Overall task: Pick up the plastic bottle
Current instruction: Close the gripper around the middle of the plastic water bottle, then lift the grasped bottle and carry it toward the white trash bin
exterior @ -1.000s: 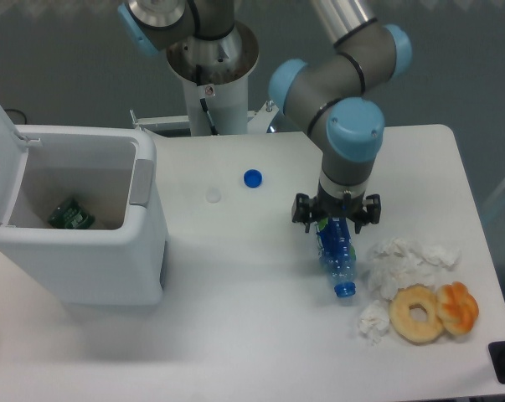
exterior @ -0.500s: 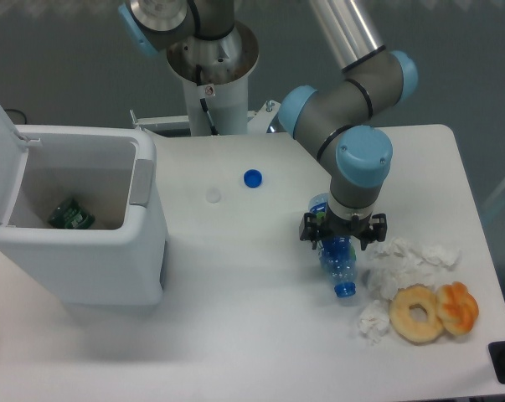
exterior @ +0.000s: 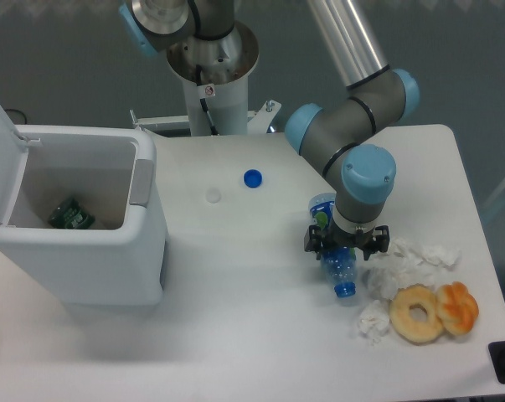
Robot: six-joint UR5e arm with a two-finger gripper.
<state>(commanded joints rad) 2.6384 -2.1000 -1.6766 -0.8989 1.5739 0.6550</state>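
The plastic bottle point(exterior: 342, 273) lies on its side on the white table, right of centre. It is clear blue with a ribbed body, and its blue neck end point(exterior: 344, 291) points toward the front edge. Its label end pokes out behind the wrist. My gripper point(exterior: 347, 245) points straight down over the bottle's middle. Its black fingers point(exterior: 311, 244) stand apart on either side of the bottle, low at its level. The jaws look open, and the wrist hides whether they touch the bottle.
A loose blue cap point(exterior: 252, 177) and a small white disc point(exterior: 213, 195) lie to the left. A white bin point(exterior: 143, 243) with its lid open holds a green item point(exterior: 71, 214). Crumpled tissues point(exterior: 407, 260), a doughnut point(exterior: 417, 313) and an orange pastry point(exterior: 458, 306) lie just right of the bottle.
My gripper has moved forward along the bottle and come lower over it. The bottle's label end now shows behind the wrist. The bottle has not moved.
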